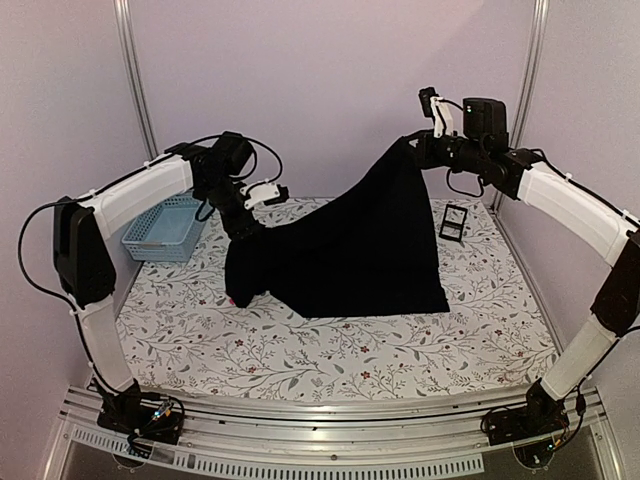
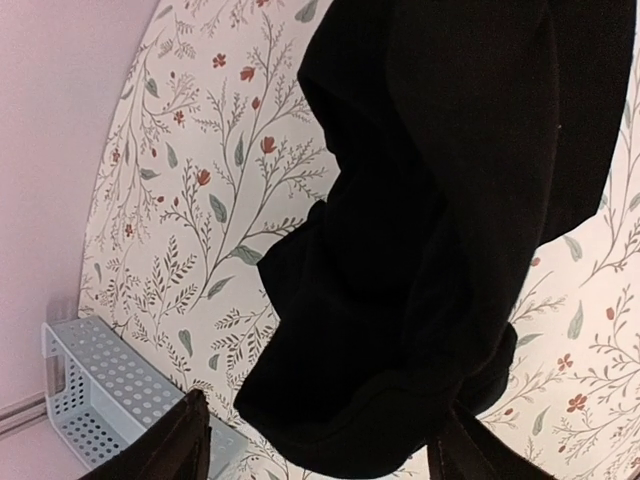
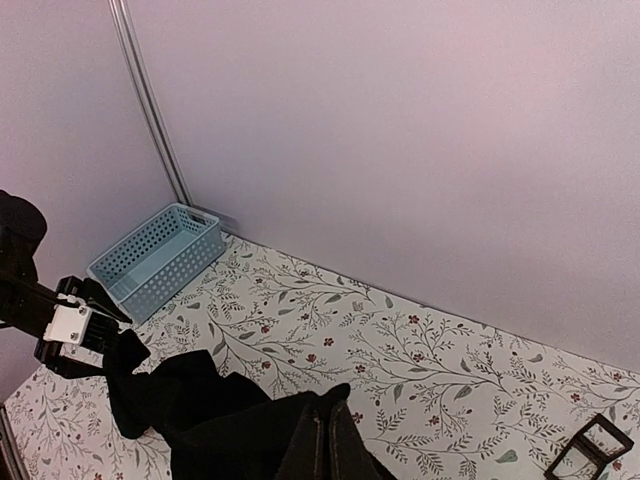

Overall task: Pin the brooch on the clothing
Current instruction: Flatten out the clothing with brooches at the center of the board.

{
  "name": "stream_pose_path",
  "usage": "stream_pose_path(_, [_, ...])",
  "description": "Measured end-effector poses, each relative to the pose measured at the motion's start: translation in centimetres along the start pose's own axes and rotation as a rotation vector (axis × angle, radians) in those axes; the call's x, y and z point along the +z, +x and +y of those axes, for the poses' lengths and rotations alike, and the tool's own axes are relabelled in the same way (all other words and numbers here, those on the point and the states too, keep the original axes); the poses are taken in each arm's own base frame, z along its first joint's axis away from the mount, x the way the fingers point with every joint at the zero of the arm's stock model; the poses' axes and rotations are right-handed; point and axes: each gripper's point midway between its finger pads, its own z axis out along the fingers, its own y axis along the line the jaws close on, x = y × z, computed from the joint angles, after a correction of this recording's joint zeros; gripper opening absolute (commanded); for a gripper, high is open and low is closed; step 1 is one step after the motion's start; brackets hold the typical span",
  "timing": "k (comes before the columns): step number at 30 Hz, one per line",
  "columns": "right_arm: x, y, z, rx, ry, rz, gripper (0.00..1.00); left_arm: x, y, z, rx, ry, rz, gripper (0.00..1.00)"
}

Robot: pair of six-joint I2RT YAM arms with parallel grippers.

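Holding black shirt (image 1: 350, 250) aloft in clamped right pincer (image 1: 413, 142), left pincer (image 2: 320, 408) spread wide, blue basket (image 1: 150, 241) nearby

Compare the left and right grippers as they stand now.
The left gripper is open wide; the right gripper is shut on the black shirt. The left gripper hangs over the shirt's slumped end; the right gripper holds the other end up in a peak. Both are at the shirt.

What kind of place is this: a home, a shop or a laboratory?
Probably a robotics laboratory cell: the left arm and right arm are bolted to a metal rail, and plain walls stand between aluminium posts.
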Motion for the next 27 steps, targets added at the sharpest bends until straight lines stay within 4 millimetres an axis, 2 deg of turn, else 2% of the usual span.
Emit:
stream_pose_path(6, [0.2, 0.0, 0.0, 0.001, 0.000, 0.002, 0.00, -0.4, 2.2, 1.4, -0.037, 0.084, -0.030, 0.88])
stream_pose_path(11, [1.2, 0.4, -0.3, 0.001, 0.002, 0.017, 0.00, -1.5, 4.5, -0.4, 0.005, 0.261, -0.063, 0.87])
stream_pose_path(17, [1.7, 1.1, -0.5, 0.005, 0.005, 0.039, 0.00, -1.3, 3.2, -1.3, 0.010, 0.308, -0.120, 0.86])
stream_pose_path(22, [1.8, 1.4, -0.5, 0.006, 0.006, 0.047, 0.00, 2.0, 1.8, -0.8, 0.014, 0.281, -0.114, 0.84])
stream_pose_path(23, [1.8, 1.4, -0.5, 0.006, 0.006, 0.047, 0.00, 2.9, 1.5, -0.8, 0.018, 0.275, -0.110, 0.76])
stream_pose_path(24, [1.8, 1.4, -0.5, 0.006, 0.006, 0.047, 0.00, 3.7, 1.3, -0.9, 0.018, 0.273, -0.106, 0.59])
stream_pose_path(26, [1.8, 1.4, -0.6, 0.007, 0.008, 0.051, 0.00, 4.8, 1.0, -1.2, 0.016, 0.275, -0.097, 0.16])
stream_pose_path(27, [1.8, 1.4, -0.6, 0.008, 0.008, 0.052, 0.00, 5.1, 0.9, -1.2, 0.014, 0.273, -0.094, 0.01])
